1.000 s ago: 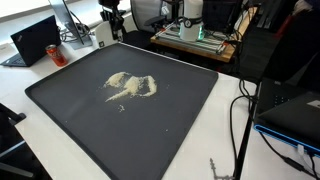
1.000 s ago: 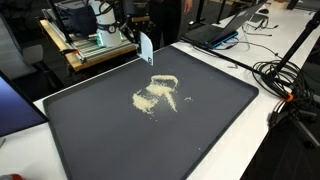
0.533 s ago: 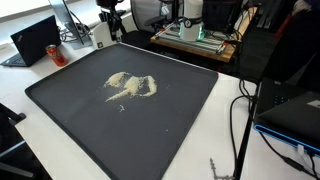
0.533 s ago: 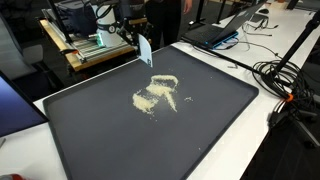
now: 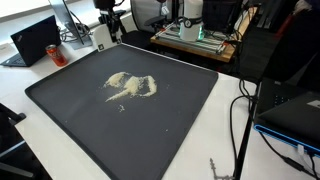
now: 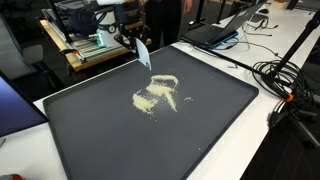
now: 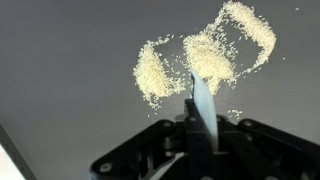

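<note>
Pinching one thin white scraper card (image 7: 201,100) by its end, the gripper (image 7: 200,135) is clenched on it, poised over the far side of one dark mat (image 6: 220,130). The card looks light, stiff and slick, and is best held by its edge. One scatter of pale grains (image 7: 205,55), in roughly three clumps, lies just beyond its tip.

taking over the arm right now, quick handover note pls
Gripper: shut on the white card, which points down.
Things: the card is near an edge of the black mat, apart from the grains. The grains lie in loose patches near the mat's middle.
Done: card is gripped.
Left: card has not yet touched the grains, which are spread out, not in one heap.
</note>
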